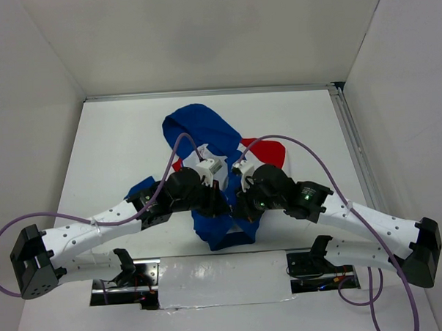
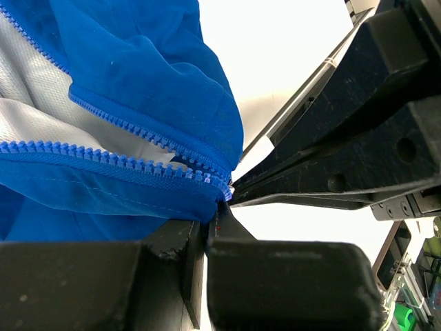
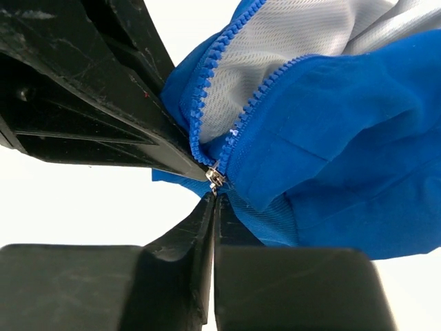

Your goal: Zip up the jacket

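Observation:
The blue jacket (image 1: 197,126) with red panels lies in the middle of the table, its front open and its grey mesh lining showing. Both grippers meet over its lower hem. My left gripper (image 1: 221,203) is shut on the jacket's bottom corner at the end of the blue zipper teeth (image 2: 103,162); its closed tips (image 2: 210,224) pinch the fabric. My right gripper (image 1: 239,203) is shut (image 3: 214,200) on the pull tab of the silver zipper slider (image 3: 216,177), which sits at the bottom of the zipper. The two zipper rows spread apart above the slider.
The table (image 1: 117,141) is white, with white walls on three sides and a metal rail (image 1: 352,145) along the right. Purple cables (image 1: 301,144) arch over both arms. A white taped plate (image 1: 219,279) lies between the arm bases at the near edge.

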Controlling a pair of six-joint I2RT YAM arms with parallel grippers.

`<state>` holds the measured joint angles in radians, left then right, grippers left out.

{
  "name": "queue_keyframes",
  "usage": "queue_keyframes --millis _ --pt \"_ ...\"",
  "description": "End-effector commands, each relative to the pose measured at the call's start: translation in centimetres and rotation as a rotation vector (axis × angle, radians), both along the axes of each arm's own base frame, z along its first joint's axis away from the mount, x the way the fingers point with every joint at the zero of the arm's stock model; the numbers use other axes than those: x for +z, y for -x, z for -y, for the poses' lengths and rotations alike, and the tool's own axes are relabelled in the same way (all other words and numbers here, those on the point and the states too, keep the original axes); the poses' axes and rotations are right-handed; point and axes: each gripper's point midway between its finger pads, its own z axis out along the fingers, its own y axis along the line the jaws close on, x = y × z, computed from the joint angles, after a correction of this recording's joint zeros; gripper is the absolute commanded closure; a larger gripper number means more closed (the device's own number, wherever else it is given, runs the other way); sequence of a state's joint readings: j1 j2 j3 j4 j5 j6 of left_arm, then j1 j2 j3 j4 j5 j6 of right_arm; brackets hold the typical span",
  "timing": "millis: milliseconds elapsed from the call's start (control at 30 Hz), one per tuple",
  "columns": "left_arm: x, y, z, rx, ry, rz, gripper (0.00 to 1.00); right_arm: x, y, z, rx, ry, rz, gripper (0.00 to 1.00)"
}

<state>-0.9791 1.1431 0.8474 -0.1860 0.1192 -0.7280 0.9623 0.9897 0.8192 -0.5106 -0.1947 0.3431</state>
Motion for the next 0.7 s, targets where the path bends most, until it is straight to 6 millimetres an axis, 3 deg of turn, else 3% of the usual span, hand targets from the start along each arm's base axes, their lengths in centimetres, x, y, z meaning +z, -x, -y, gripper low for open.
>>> queue_keyframes --millis 0,533,667 --pt "2.8 -0.2 1.1 -0.038 0.082 0.074 1.00 2.5 -0.1 -1.5 0.031 -0.082 0.028 1.00" --pt "1.1 -0.8 0.5 0.009 0.035 0.069 1.00 4.9 -1.3 0.5 -0.128 -0.096 0.056 1.00" --pt "0.6 -1.0 0.3 0.027 0.015 0.056 1.00 4.1 -1.9 1.5 -0.166 -0.042 0.075 1.00"
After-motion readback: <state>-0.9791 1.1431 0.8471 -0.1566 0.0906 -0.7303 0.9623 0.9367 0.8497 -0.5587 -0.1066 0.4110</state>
